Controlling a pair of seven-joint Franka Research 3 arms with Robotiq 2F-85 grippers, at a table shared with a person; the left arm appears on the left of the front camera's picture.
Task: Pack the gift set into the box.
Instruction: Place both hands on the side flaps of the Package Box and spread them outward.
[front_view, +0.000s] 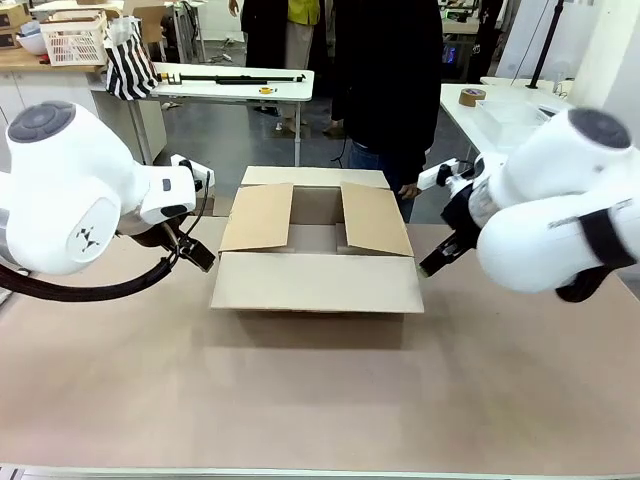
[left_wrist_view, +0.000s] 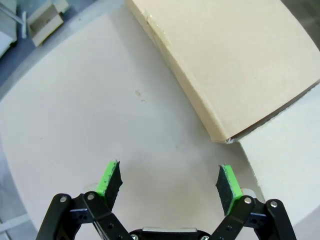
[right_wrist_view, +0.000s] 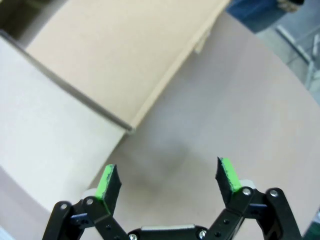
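Box (front_view: 316, 238) of plain brown cardboard is placed at the middle of the counter (front_view: 300, 400), with its top opened. Its near flap (front_view: 318, 285) is folded out toward the robot's side and lies almost flat. The far flap (front_view: 315, 177) is turned out toward the person (front_view: 390, 80). The two side flaps (front_view: 258, 215) are leaned inward over the opening, so only a narrow part of the inside is shown, and what is in it cannot be told.

In the front view the left hand (front_view: 200, 256) is held low just beside the left side of the box, apart from it. The right hand (front_view: 432, 266) is held near the right side in the same way.

In the left wrist view the left hand (left_wrist_view: 170, 177) is spread wide, its green pads (left_wrist_view: 111, 176) well apart and gripping nothing, above the bare counter (left_wrist_view: 100, 110). A corner of the box (left_wrist_view: 225, 60) is seen ahead of it.

In the right wrist view the right hand (right_wrist_view: 167, 177) is spread wide as well and grips nothing. It is held above the counter (right_wrist_view: 225, 100), with the box (right_wrist_view: 115, 55) ahead of it.

The person, dressed in dark clothes, is seen standing at the far side, close behind the box.
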